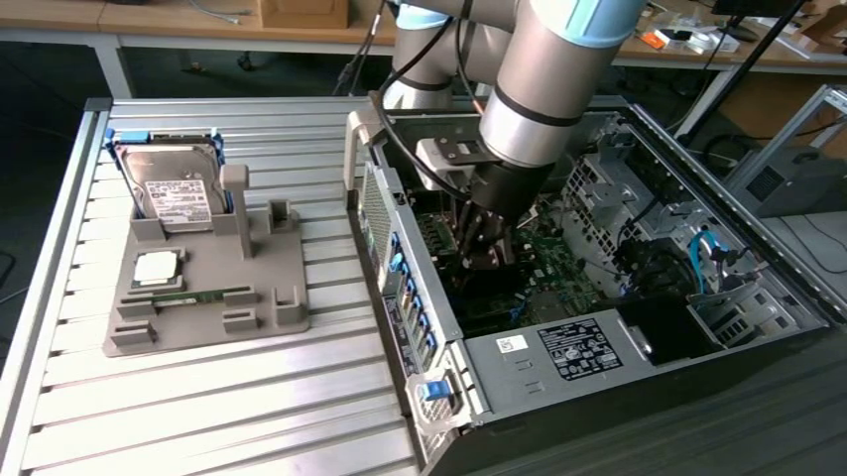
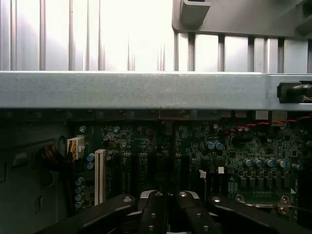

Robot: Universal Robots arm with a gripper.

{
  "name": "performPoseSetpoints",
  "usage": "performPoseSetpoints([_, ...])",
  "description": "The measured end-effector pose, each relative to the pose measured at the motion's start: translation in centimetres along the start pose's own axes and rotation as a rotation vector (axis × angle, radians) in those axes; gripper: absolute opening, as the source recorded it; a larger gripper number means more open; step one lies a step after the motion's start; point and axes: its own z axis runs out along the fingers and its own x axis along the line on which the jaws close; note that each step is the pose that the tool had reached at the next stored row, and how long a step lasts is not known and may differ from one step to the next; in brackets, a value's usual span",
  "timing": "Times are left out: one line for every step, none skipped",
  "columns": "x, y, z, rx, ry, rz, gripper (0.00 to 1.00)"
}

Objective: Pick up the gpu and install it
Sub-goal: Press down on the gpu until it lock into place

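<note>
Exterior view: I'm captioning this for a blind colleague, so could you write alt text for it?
A grey robot arm reaches down into an open desktop computer case, its fingers shut just above the green motherboard. On the slatted metal table at the exterior view's left, a grey plastic holder tray carries a silver boxy hard drive and a narrow green memory stick.

Arm angled steeply downward, end effector (image 1: pixel 485 250) with fingers fully closed together.

Open computer case (image 1: pixel 530 367) beside a grey holder tray (image 1: pixel 198 307) — hard drive (image 1: pixel 173 188) upright, memory stick (image 1: pixel 198 295) flat.
</note>
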Motion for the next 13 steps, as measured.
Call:
performPoseSetpoints([0.02, 0.00, 0.03, 0.0000, 0.0000, 0.000, 0.11])
performPoseSetpoints([0.03, 0.01, 0.05, 0.0000, -0.0001, 0.000, 0.11])
performPoseSetpoints([0.05, 0.02, 0.07, -0.0001, 0.0000, 0.000, 0.11])
performPoseSetpoints([0.07, 0.02, 0.09, 0.0000, -0.0003, 0.000, 0.11])
performPoseSetpoints([0.12, 0.03, 0.14, 0.0004, -0.0008, 0.000, 0.11])
performPoseSetpoints([0.15, 0.02, 0.14, 0.0002, -0.0006, 0.000, 0.11])
performPoseSetpoints([0.20, 0.03, 0.15, 0.0001, -0.0003, 0.000, 0.11])
performPoseSetpoints([0.23, 0.03, 0.16, 0.0001, -0.0002, 0.000, 0.11])
performPoseSetpoints([0.26, 0.04, 0.16, 0.0001, -0.0002, 0.000, 0.11])
performPoseSetpoints([0.27, 0.04, 0.16, 0.0001, -0.0002, 0.000, 0.11])
performPoseSetpoints([0.27, 0.04, 0.16, 0.0001, -0.0003, 0.000, 0.11])
performPoseSetpoints([0.27, 0.04, 0.11, 0.0003, -0.0006, 0.000, 0.11])
performPoseSetpoints([0.28, 0.04, -0.02, 0.0009, -0.0010, 0.000, 0.11])
